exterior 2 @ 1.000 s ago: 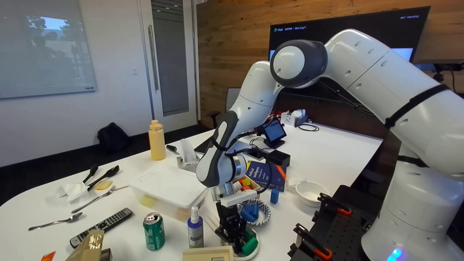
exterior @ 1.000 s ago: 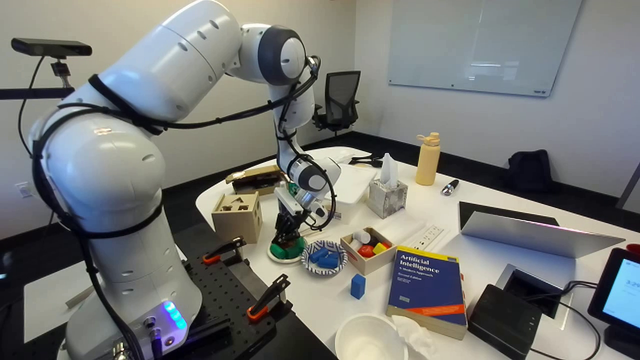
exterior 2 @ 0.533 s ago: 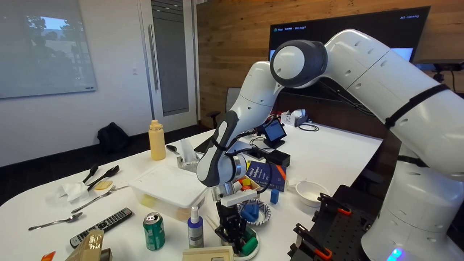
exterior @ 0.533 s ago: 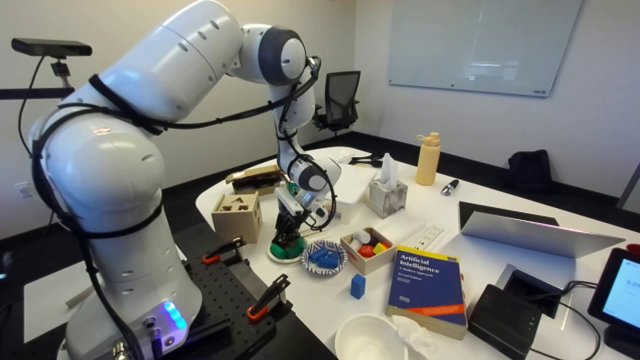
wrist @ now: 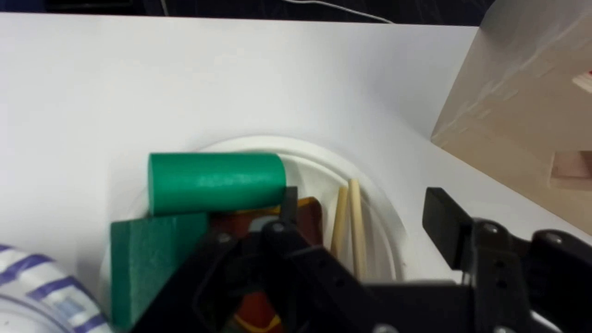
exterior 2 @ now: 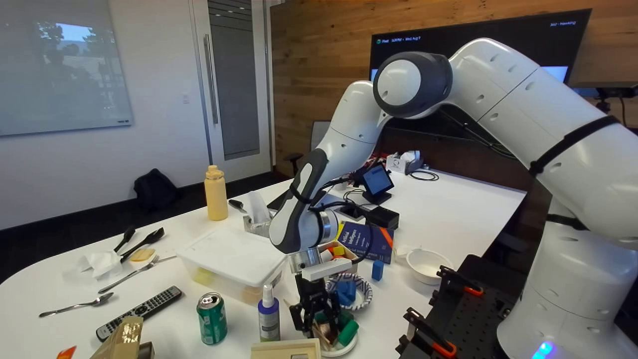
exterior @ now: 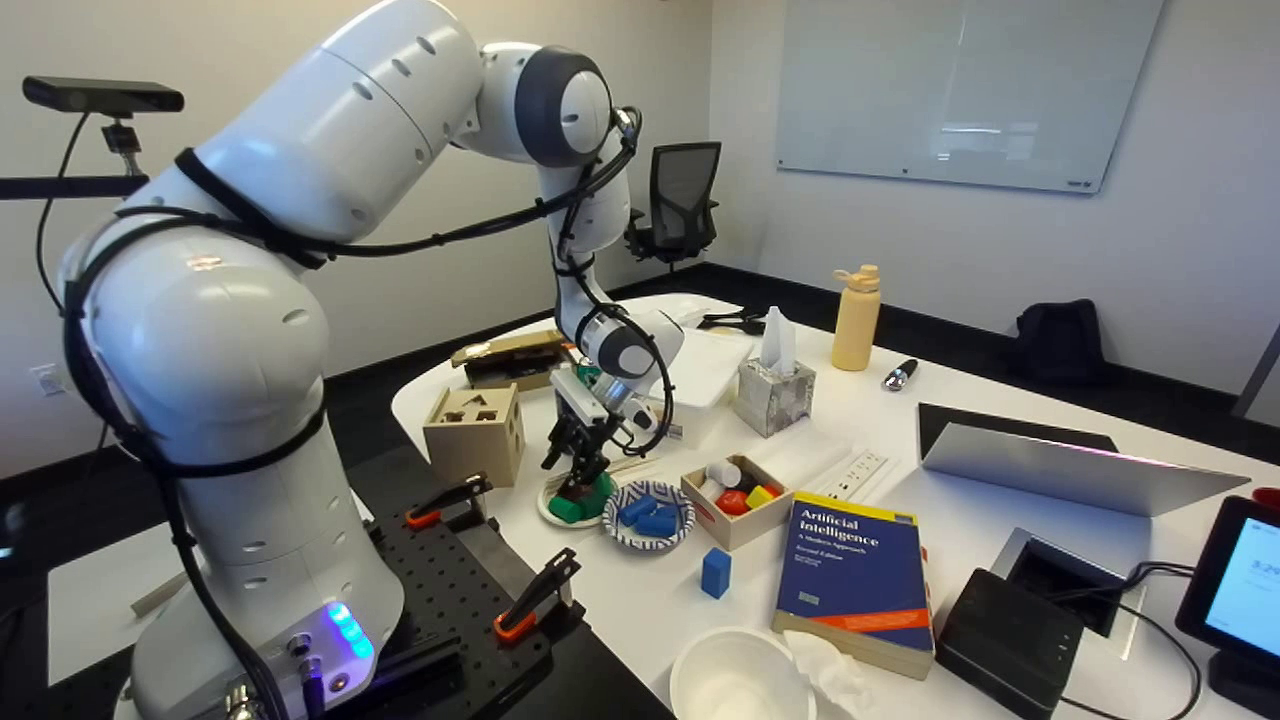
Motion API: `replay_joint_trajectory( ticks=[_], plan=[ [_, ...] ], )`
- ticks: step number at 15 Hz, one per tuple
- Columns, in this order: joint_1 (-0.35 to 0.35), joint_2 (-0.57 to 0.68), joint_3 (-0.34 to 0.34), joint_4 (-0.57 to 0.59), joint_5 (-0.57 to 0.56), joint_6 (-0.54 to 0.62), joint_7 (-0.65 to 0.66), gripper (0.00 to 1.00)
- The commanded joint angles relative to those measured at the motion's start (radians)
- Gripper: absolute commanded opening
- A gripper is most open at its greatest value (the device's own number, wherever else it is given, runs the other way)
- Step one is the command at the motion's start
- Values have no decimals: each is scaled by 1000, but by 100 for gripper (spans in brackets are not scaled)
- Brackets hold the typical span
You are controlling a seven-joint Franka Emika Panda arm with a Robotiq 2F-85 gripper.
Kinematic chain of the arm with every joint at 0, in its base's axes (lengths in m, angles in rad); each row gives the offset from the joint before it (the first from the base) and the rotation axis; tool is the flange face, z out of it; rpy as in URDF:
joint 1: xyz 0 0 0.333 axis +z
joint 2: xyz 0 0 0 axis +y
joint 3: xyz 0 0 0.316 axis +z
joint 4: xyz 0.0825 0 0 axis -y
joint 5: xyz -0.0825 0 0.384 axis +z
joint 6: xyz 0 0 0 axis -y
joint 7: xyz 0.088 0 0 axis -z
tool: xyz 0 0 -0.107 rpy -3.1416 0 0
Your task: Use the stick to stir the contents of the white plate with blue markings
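Observation:
The white plate with blue markings (exterior: 620,535) holds several blue blocks (exterior: 655,521); its patterned rim (wrist: 51,282) enters the wrist view at lower left. Beside it is a plain white plate (wrist: 323,155) with a green cylinder (wrist: 217,182), a green block (wrist: 152,261) and a dark red piece. Two thin wooden sticks (wrist: 356,222) rest in this plain plate; their lower parts are hidden behind my gripper (wrist: 365,215). The jaws stand wide apart around the sticks without pinching them: the left one over the plate's contents, the right one above the table outside the rim.
A wooden shape-sorter box (exterior: 475,440) stands close to the plain plate. Around lie a wooden tray of coloured pieces (exterior: 690,495), a blue block (exterior: 716,573), a book (exterior: 855,570), a white bowl (exterior: 690,690), a spray bottle (exterior 2: 269,319) and a lidded plastic container (exterior 2: 232,254).
My gripper has opened from shut and risen a little. The sticks now show inside the plain plate beneath it, and the green pieces there have shifted slightly.

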Motion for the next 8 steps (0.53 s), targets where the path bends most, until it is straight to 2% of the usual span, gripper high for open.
replay_joint_trajectory(
  ticks=[1, 8],
  plan=[
    [2, -116, 3, -74, -22, 6, 49, 100],
    [28, -313, -19, -160, -68, 9, 139, 100]
  ],
)
